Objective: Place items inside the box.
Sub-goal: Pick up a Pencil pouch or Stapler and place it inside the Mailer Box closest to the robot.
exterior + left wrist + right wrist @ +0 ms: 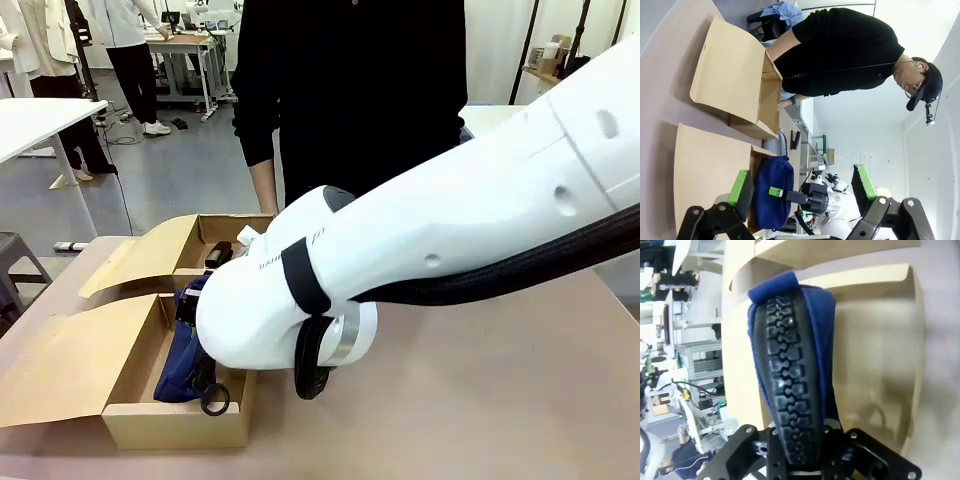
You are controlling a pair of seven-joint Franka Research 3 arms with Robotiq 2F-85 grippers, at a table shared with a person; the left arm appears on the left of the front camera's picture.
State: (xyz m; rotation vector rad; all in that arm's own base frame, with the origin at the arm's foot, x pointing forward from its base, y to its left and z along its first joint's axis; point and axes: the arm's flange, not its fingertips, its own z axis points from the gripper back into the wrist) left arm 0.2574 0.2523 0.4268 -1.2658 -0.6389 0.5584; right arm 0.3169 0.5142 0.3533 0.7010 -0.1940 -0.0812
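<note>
Two cardboard boxes lie open at the table's left, flaps spread. My right gripper (pixel 800 452) is shut on the navy blue zip pouch (pixel 790 365), gripping it along its black zip and holding it on edge inside the near box (pixel 875 340). In the front view the pouch (pixel 175 370) shows in the near box, under my white right arm. The left wrist view looks across the table at the pouch (pixel 771 190) and the boxes (pixel 730 75); my left gripper (pixel 803 185) is open, off to the side of them. A small black stapler (pixel 795 140) lies at the near box's far end.
A person in black (pixel 350 100) stands at the far side of the table, one hand near the far box. Bare tabletop (pixel 480 400) stretches to the right of the boxes. White tables and other people show farther back.
</note>
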